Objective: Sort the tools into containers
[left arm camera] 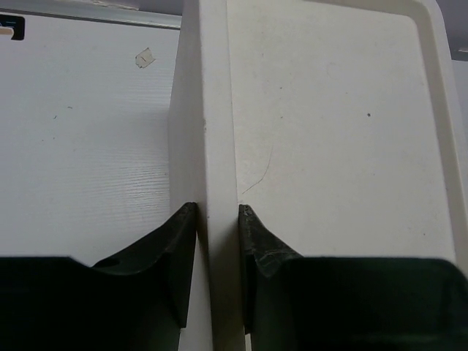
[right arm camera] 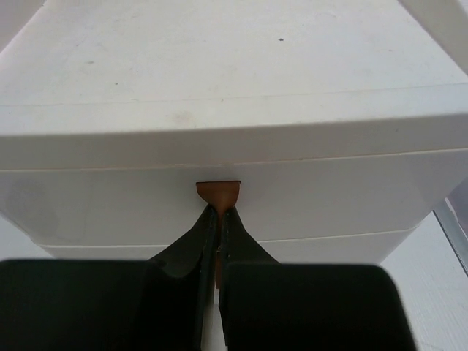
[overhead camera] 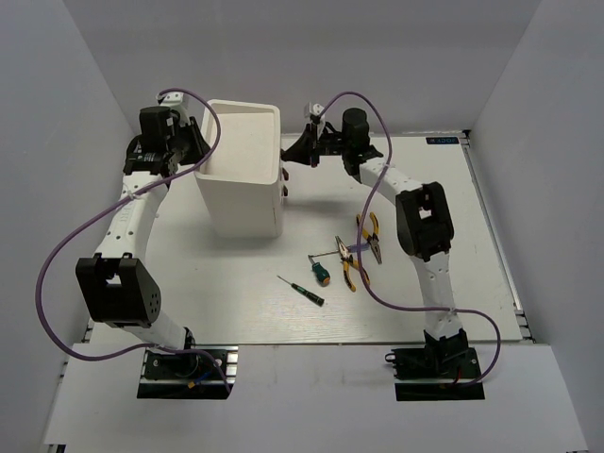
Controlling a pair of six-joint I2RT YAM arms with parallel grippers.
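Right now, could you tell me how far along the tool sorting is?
Nothing looks sorted: both pliers, the green screwdriver and thin screwdriver lie on the table. In hand: left gripper clamps the box wall, right gripper pinches a drawer knob. All sorting remains.

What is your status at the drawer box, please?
Left claw clamped on box wall. Right claw pinching drawer knob. Tools loose on table, none sorted. Nothing in the way.

A lab (robotics) — white-walled test table (overhead camera: 472, 274).
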